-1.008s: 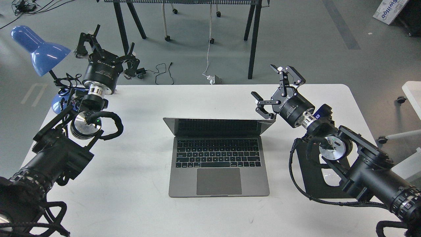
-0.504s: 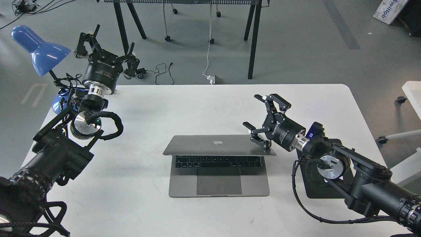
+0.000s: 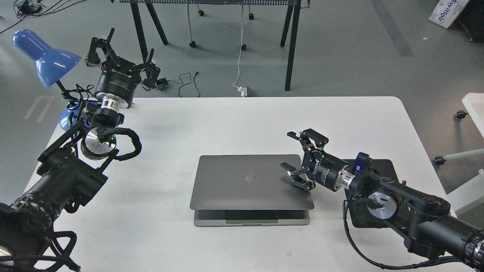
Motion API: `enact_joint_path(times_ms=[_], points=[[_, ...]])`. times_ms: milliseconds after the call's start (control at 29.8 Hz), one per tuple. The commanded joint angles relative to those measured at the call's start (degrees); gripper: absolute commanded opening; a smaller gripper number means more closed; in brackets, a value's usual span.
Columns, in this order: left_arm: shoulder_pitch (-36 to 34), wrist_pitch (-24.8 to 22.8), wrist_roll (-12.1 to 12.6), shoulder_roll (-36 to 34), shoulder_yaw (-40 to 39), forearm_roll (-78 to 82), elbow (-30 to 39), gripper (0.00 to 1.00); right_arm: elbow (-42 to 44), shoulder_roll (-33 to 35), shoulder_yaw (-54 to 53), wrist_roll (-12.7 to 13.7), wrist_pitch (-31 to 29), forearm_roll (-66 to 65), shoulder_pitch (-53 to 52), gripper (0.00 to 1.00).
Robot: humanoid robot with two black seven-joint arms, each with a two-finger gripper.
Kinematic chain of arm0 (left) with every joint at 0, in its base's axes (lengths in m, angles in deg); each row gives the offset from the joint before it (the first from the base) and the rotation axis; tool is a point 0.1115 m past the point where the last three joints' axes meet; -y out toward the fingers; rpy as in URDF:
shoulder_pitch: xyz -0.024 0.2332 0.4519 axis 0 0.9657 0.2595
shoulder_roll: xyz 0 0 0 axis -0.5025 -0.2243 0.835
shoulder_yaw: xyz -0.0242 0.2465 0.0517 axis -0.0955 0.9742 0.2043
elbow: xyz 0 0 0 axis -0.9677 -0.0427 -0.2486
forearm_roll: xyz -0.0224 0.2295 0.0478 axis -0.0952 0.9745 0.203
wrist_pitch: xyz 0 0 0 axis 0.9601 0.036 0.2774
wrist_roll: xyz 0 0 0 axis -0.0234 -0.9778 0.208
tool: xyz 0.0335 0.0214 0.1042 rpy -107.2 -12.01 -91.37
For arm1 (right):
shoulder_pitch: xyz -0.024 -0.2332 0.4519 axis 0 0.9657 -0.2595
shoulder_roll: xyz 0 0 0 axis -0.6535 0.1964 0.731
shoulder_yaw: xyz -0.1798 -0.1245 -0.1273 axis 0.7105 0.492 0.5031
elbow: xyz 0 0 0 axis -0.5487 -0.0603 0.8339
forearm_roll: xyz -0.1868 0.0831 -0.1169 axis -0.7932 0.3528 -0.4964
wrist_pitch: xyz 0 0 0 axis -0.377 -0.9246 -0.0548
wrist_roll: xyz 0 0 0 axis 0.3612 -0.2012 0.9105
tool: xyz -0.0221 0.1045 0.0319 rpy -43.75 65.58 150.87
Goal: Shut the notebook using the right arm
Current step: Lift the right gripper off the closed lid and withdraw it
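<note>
The grey notebook [image 3: 245, 181] lies in the middle of the white table [image 3: 227, 117] with its lid lowered almost flat; a thin strip of the base and trackpad still shows at the front. My right gripper [image 3: 293, 155] is open, its lower finger resting on the lid's right side near the edge. My left gripper [image 3: 119, 47] is open and empty, held up beyond the table's far left corner, away from the notebook.
A blue desk lamp [image 3: 43, 56] stands at the table's far left corner beside my left arm. A black pad [image 3: 385, 166] lies on the table under my right arm. A black-legged table [image 3: 289, 45] and cables stand on the floor beyond.
My right gripper has moved down and toward me, pushing the lid from upright to nearly flat over the keyboard. The left arm has not moved.
</note>
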Motion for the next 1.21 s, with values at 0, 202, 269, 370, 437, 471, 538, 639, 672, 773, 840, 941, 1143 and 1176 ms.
enact_joint_path(times_ms=[0,202,269,370,437,471,538,639,672,773,840,941,1143,1176], points=[[0.1,0.0,0.0,0.0,0.0,0.0,0.0,1.00,0.0,0.0,1.3,0.0,0.2,-2.5,0.5,1.00],[0.1,0.0,0.0,0.0,-0.1,0.0,0.0,1.00,0.0,0.1,1.6,0.0,0.4,-4.4,1.7,1.00],[0.1,0.0,0.0,0.0,-0.1,0.0,0.0,1.00,0.0,0.3,1.7,0.1,0.4,-4.9,1.8,1.00],[0.1,0.0,0.0,0.0,-0.2,0.0,0.0,1.00,0.0,0.4,1.6,0.1,0.4,-4.9,2.0,1.00],[0.1,0.0,0.0,0.0,-0.2,0.0,0.0,1.00,0.1,0.4,1.6,0.1,0.4,-5.0,2.0,1.00],[0.1,0.0,0.0,0.0,-0.2,0.0,0.0,1.00,0.2,0.4,1.6,0.1,0.5,-5.0,2.0,1.00],[0.1,0.0,0.0,0.0,-0.2,0.0,0.0,1.00,0.4,0.4,1.7,0.1,0.4,-5.0,2.0,1.00],[0.1,0.0,0.0,0.0,-0.2,0.0,0.0,1.00,0.4,0.4,1.8,0.1,0.5,-5.1,2.3,1.00],[0.1,0.0,0.0,0.0,-0.2,0.0,0.0,1.00,0.4,0.4,1.7,0.1,0.4,-5.1,2.6,1.00],[0.1,0.0,0.0,0.0,-0.2,0.0,0.0,1.00,0.4,0.5,1.7,0.1,0.4,-5.1,2.7,1.00],[0.1,0.1,0.0,0.1,-0.2,0.0,0.0,1.00,0.3,0.9,1.5,0.1,0.4,-5.0,2.7,1.00],[0.1,0.0,0.0,0.1,-0.2,0.0,0.0,1.00,-0.2,1.4,0.6,0.1,0.4,-4.9,2.5,1.00],[0.1,0.0,0.0,0.0,-0.2,0.0,0.0,1.00,-0.5,1.6,-10.9,-0.2,-0.3,-4.7,2.0,1.00],[0.1,0.0,0.0,0.1,-0.2,0.0,0.0,1.00,-0.6,1.6,-13.0,0.0,-0.2,-4.7,1.5,1.00]])
